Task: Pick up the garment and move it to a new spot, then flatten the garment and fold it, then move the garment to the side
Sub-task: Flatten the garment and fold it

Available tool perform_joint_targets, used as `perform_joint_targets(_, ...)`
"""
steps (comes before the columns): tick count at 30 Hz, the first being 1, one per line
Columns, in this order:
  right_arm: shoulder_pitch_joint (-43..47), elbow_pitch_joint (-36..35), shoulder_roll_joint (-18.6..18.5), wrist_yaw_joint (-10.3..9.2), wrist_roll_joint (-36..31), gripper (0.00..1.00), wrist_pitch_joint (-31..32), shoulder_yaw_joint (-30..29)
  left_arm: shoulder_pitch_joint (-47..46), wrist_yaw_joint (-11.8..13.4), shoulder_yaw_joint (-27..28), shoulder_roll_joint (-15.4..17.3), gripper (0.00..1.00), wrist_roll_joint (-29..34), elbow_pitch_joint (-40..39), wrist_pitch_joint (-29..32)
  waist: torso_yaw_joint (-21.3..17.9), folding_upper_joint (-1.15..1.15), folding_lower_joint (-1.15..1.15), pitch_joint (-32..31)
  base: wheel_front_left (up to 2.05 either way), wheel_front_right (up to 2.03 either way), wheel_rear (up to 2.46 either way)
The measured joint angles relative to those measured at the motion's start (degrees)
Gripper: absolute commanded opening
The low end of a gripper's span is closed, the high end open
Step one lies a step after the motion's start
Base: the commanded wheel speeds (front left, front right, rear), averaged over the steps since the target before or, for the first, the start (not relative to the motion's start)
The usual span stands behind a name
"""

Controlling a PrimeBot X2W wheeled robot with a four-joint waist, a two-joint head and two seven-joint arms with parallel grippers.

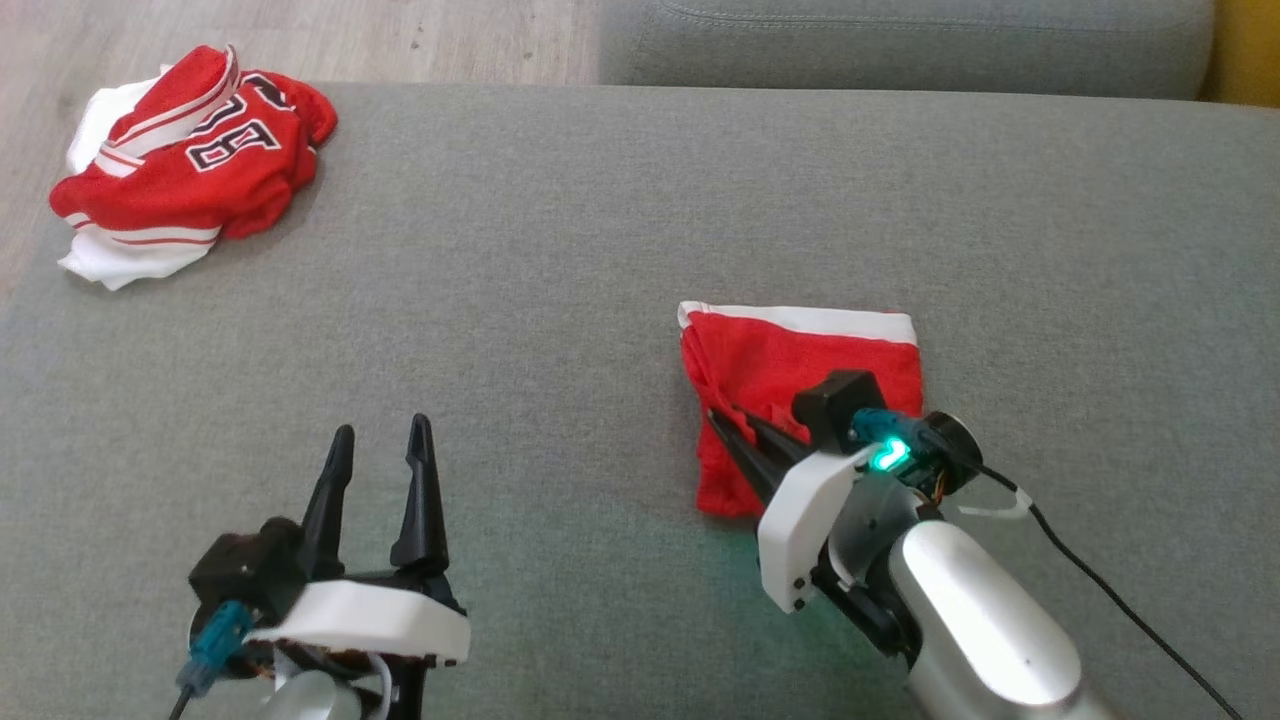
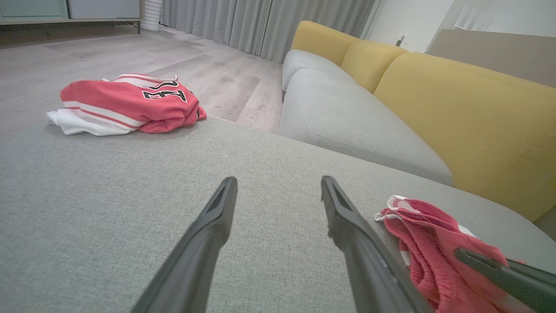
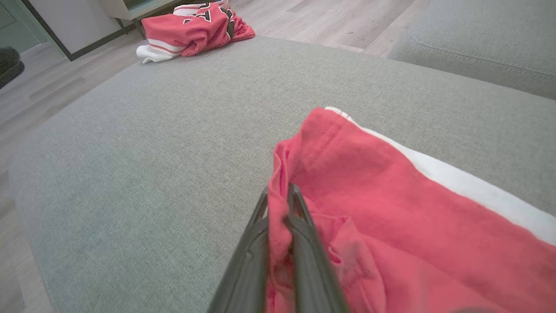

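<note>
The red garment (image 1: 800, 350) lies folded at middle right, its edge pinched in the closed right gripper (image 1: 716, 416) while the left gripper (image 1: 380, 442) hangs open, so next probably comes a release of the edge.

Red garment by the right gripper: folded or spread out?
Folded: the red garment lies as a compact rectangle, right gripper pinching its edge.

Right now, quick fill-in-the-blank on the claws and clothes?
1. The right claw is ____ on the folded garment.
2. The left claw is ____, holding nothing.
3. The jersey lies at the cushion's far ____ corner.
Missing: shut; open; left.
</note>
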Motion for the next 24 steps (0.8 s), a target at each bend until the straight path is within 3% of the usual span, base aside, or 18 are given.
perform_joint_targets(3,0.59,0.12,-0.08,0.00,0.01,0.02,-0.04,0.18,0.01,0.15,0.07,0.01,1.00,-0.01,0.05,0.00,-0.34,0.00,0.00,-0.06,0.00,0.00,0.00)
perform_joint_targets(4,0.60,0.11,-0.09,0.00,0.01,0.33,-0.14,0.29,0.01,0.15,0.07,0.01,1.00,-0.01,0.05,0.00,-0.49,0.00,0.00,-0.07,0.00,0.00,0.00)
perform_joint_targets(5,0.60,0.11,-0.09,0.00,0.01,1.00,-0.23,0.42,0.01,0.15,0.05,0.01,1.00,-0.01,0.05,0.00,-0.63,0.00,0.00,-0.08,0.00,0.00,0.00)
perform_joint_targets(12,1.18,-1.13,-0.14,0.00,1.16,1.00,-3.89,0.65,0.01,0.15,-0.73,-0.01,1.00,-0.01,0.18,0.01,-1.41,0.00,0.00,-0.27,0.00,0.00,0.00)
perform_joint_targets(20,3.20,-4.87,-0.14,0.00,0.15,1.00,-8.82,-9.02,0.01,0.14,-1.20,-0.24,1.00,-0.01,0.54,0.02,-2.09,0.00,0.00,-0.64,0.00,0.00,0.00)
perform_joint_targets(24,3.00,-4.86,-0.14,0.00,-3.61,1.00,-8.99,-13.25,0.00,0.13,-1.56,-0.37,1.00,-0.01,0.85,0.03,-2.02,0.00,0.00,-0.67,0.00,0.00,0.00)
